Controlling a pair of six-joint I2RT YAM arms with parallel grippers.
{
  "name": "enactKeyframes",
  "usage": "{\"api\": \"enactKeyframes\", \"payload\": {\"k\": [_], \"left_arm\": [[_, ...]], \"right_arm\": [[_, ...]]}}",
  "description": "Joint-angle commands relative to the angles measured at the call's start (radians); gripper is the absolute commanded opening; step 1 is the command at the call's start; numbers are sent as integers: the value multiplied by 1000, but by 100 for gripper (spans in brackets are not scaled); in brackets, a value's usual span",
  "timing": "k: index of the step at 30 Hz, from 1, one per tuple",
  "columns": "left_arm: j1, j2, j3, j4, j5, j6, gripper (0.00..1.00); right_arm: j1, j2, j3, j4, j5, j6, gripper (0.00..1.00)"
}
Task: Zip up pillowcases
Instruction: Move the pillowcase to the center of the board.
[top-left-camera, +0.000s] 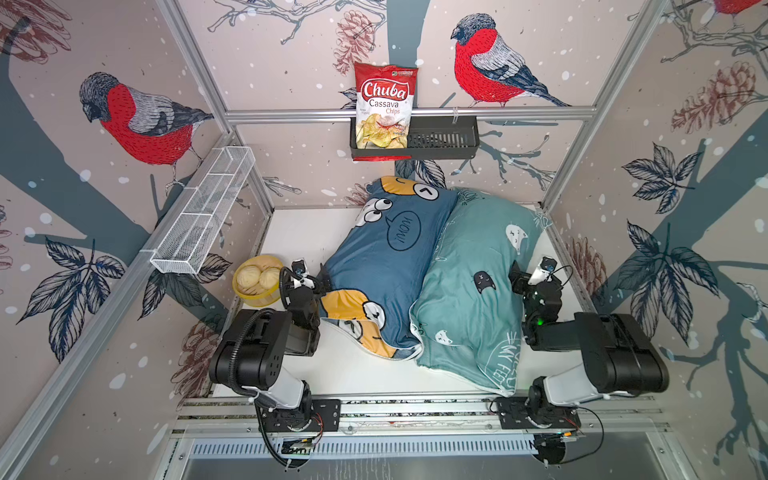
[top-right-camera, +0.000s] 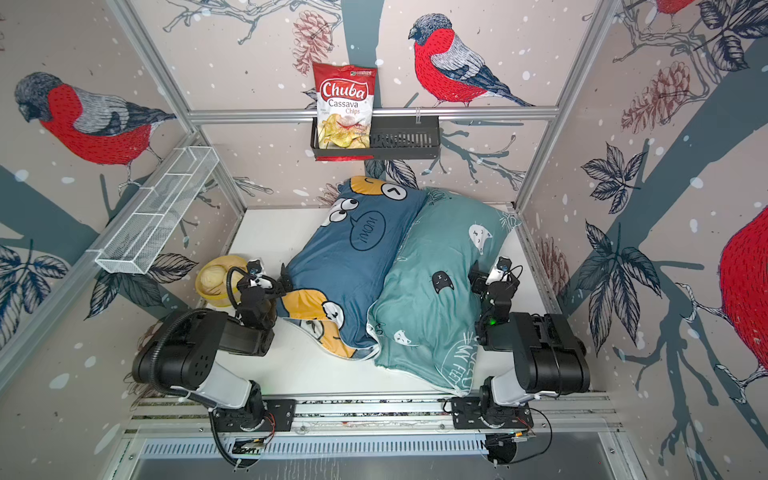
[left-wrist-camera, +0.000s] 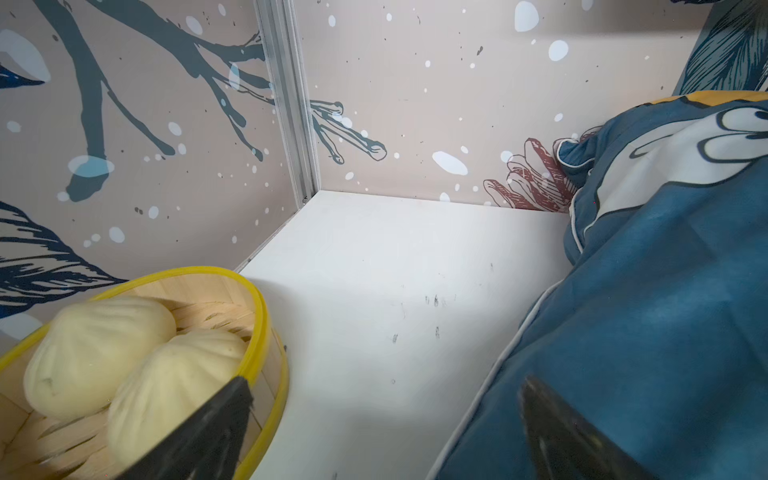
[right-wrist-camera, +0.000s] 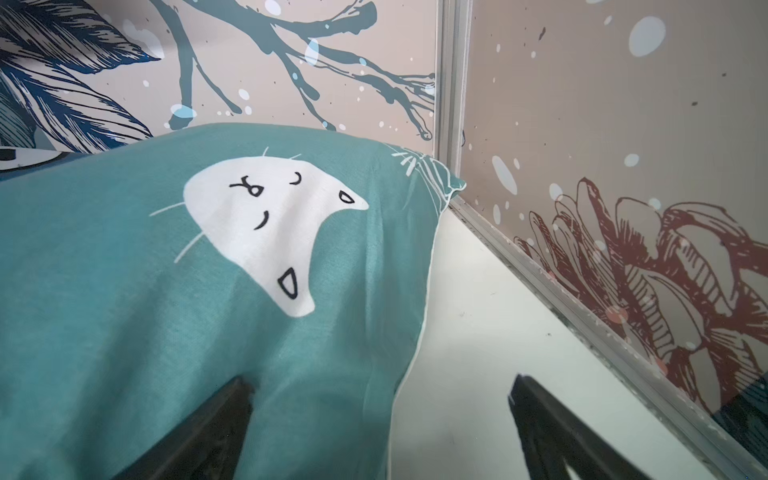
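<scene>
The white table (top-left-camera: 299, 232) is taken up mostly by the two stuffed pillowcases, which are laid side by side and pressed together along their long edges in both top views. The teal pillowcase (top-left-camera: 469, 274), printed with cat heads and white lettering, is placed on the robot's right, and the dark blue pillowcase (top-left-camera: 386, 266), printed with yellow cartoon faces and a "WOW!" bubble, on its left. A white wire rack (top-left-camera: 203, 216) is mounted on the left wall, and a black basket (top-left-camera: 444, 141) is hung on the back rail, with a Chuba cassava chips bag (top-left-camera: 384, 104) stood in it. A bamboo steamer (top-left-camera: 259, 300) with two buns (top-left-camera: 253, 276) is set near the table's left edge. The left gripper (left-wrist-camera: 386, 415) is held spread wide and empty: one finger is seen over the steamer, the other over the blue pillowcase's piped side edge. The right gripper (right-wrist-camera: 378, 415) is likewise spread and empty, with one finger over the teal fabric, the other over bare table, and the pillowcase's side edge seen between them.
</scene>
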Motion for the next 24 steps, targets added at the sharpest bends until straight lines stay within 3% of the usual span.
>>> {"api": "enactKeyframes", "payload": {"k": [1,24], "left_arm": [[2,1,-1,21,-6,7,100],[3,1,5,12,-2,5,100]], "right_arm": [[4,-1,1,-4,-35,-1,100],[-3,1,5,-12,-45,4,100]]}}
